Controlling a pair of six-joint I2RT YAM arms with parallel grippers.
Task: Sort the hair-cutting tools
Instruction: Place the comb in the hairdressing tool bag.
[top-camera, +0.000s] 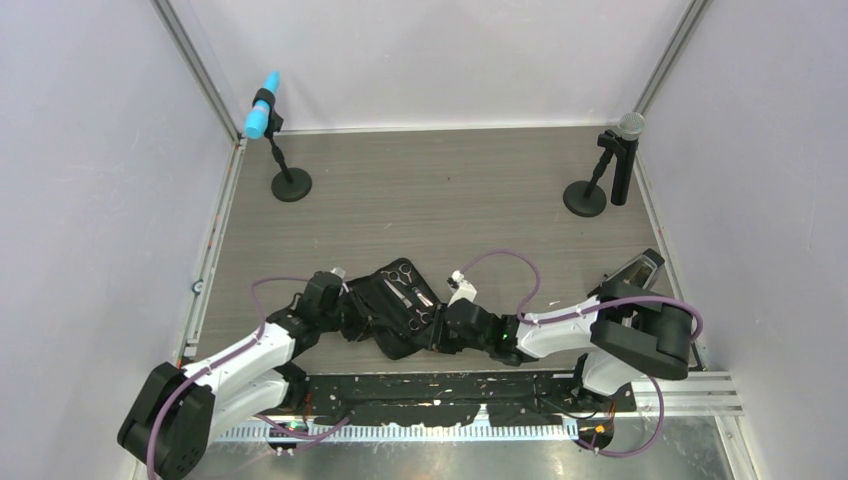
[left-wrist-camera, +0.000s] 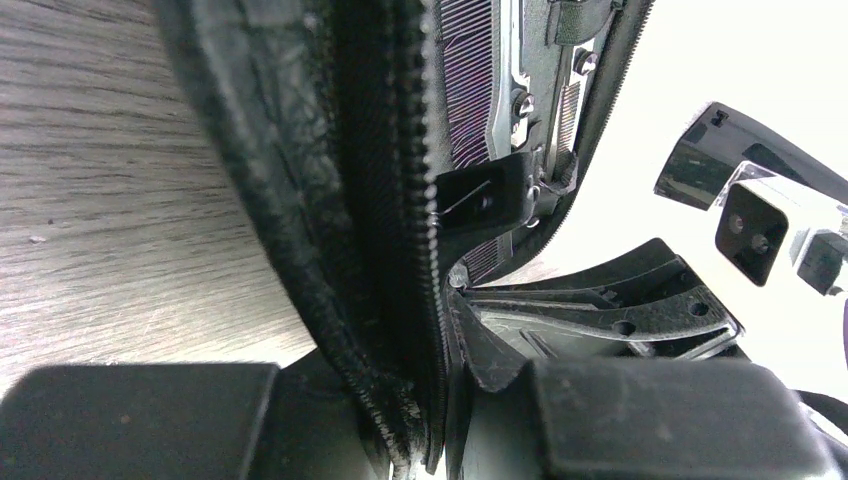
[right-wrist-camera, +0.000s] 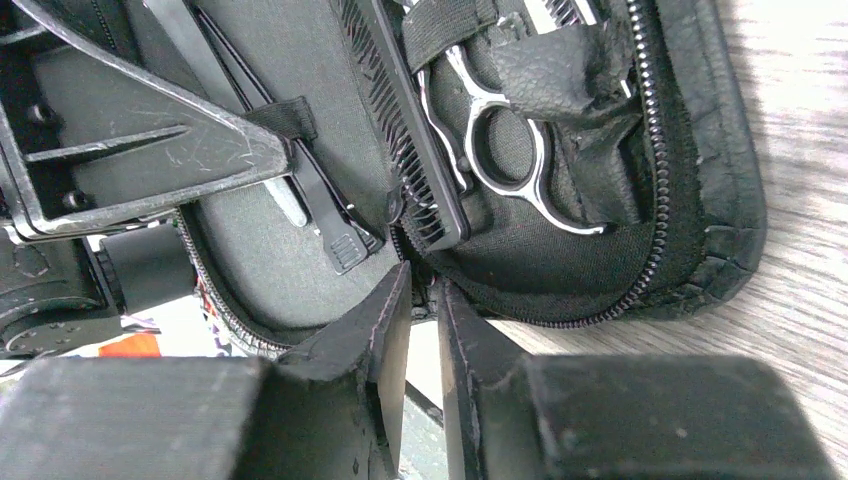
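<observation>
Left fingers (left-wrist-camera: 140, 420) clamp case (left-wrist-camera: 290, 200) rim; right fingers (right-wrist-camera: 370, 340) nearly together at its near fold, grip I cannot tell. Inside: scissors (right-wrist-camera: 500, 140), comb (right-wrist-camera: 405, 130), clip (right-wrist-camera: 320, 200).

Silver scissors (right-wrist-camera: 541, 150), black comb (right-wrist-camera: 410, 140) — strapped in open case (right-wrist-camera: 700, 150).

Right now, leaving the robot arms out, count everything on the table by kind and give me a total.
scissors: 2
comb: 1
clip: 1 that I can make out
zip case: 1
microphones: 2
Total: 7
</observation>
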